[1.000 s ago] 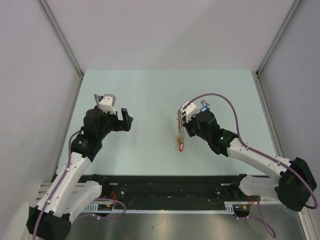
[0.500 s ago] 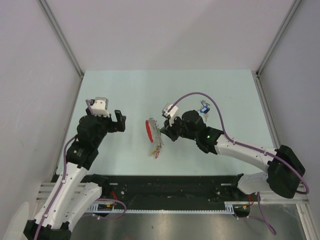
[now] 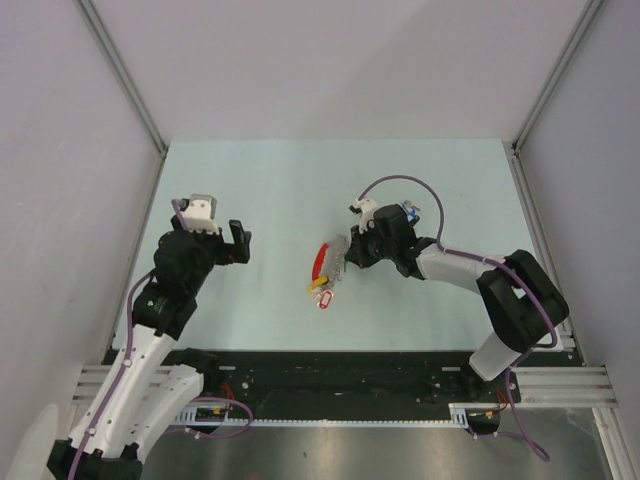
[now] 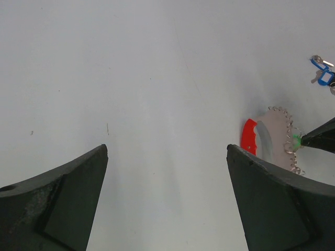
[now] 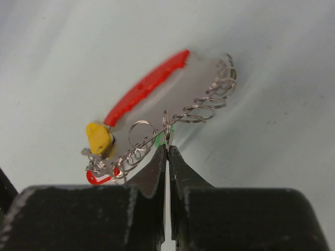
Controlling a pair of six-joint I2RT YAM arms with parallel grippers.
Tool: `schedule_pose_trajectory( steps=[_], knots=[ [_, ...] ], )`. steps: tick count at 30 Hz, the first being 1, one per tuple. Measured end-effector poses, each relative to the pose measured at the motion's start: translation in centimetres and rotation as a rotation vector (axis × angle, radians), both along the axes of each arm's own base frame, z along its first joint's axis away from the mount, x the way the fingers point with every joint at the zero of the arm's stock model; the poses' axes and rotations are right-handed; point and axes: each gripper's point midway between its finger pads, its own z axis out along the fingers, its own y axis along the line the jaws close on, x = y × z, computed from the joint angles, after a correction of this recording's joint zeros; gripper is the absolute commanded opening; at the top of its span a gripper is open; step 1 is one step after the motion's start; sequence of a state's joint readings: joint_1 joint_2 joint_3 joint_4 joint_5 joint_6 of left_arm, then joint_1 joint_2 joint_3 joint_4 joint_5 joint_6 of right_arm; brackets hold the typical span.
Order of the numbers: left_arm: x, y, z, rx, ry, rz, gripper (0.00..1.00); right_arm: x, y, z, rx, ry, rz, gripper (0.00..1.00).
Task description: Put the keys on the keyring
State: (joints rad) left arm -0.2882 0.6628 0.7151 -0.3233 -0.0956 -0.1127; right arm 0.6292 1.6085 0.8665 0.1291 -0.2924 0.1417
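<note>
My right gripper (image 3: 343,262) is shut on a silvery ring of the keyring (image 3: 322,272) and holds it just above the table's middle. In the right wrist view the shut gripper (image 5: 167,147) pinches the ring, with a bit of green (image 5: 157,140) behind the tips. Ahead of it are the red loop (image 5: 146,86), the yellow tag (image 5: 99,138) and a red tag (image 5: 98,178). The blue-headed key (image 3: 408,212) lies behind the right wrist. My left gripper (image 3: 238,243) is open and empty, left of the keyring. Its wrist view (image 4: 167,149) shows the red loop (image 4: 250,137) and the blue key (image 4: 322,77).
The pale green table (image 3: 280,190) has grey walls at the left, back and right. A black rail (image 3: 330,372) runs along the near edge. The right arm's purple cable (image 3: 400,185) arcs over the blue key.
My right gripper carried the keyring left from the centre-right, then back a little to the right, and its arm folded. My left gripper turned and drew back a second ago, then stayed still.
</note>
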Motion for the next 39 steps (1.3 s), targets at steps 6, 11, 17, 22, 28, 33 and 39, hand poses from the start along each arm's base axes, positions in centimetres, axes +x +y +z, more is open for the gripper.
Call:
schedule_pose_trajectory(
  steps=[6,11,17,22,28,33,39],
  knots=[
    [0.1,0.0,-0.3,0.004,0.011,0.000,1.00,1.2,-1.8,-1.3,-0.026,0.041,-0.081,0.01],
    [0.1,0.1,-0.3,0.006,0.009,0.006,1.00,1.6,-2.1,-1.3,-0.030,0.036,-0.112,0.04],
    [0.1,0.2,-0.1,0.011,0.002,0.005,1.00,3.0,-2.3,-0.6,-0.013,-0.012,-0.149,0.05],
    [0.1,0.2,-0.1,0.011,0.001,0.006,1.00,4.9,-2.2,-0.6,0.018,-0.059,-0.181,0.15],
    [0.0,0.5,-0.1,0.016,-0.004,0.023,1.00,7.2,-3.1,-0.4,0.037,-0.115,-0.240,0.39],
    [-0.1,1.0,0.0,0.019,-0.016,0.048,1.00,9.9,-5.9,0.9,0.054,-0.159,-0.353,0.68],
    [-0.4,2.1,1.1,0.016,-0.065,0.100,1.00,10.9,-10.1,6.5,0.057,-0.255,-0.504,0.81]
  ],
)
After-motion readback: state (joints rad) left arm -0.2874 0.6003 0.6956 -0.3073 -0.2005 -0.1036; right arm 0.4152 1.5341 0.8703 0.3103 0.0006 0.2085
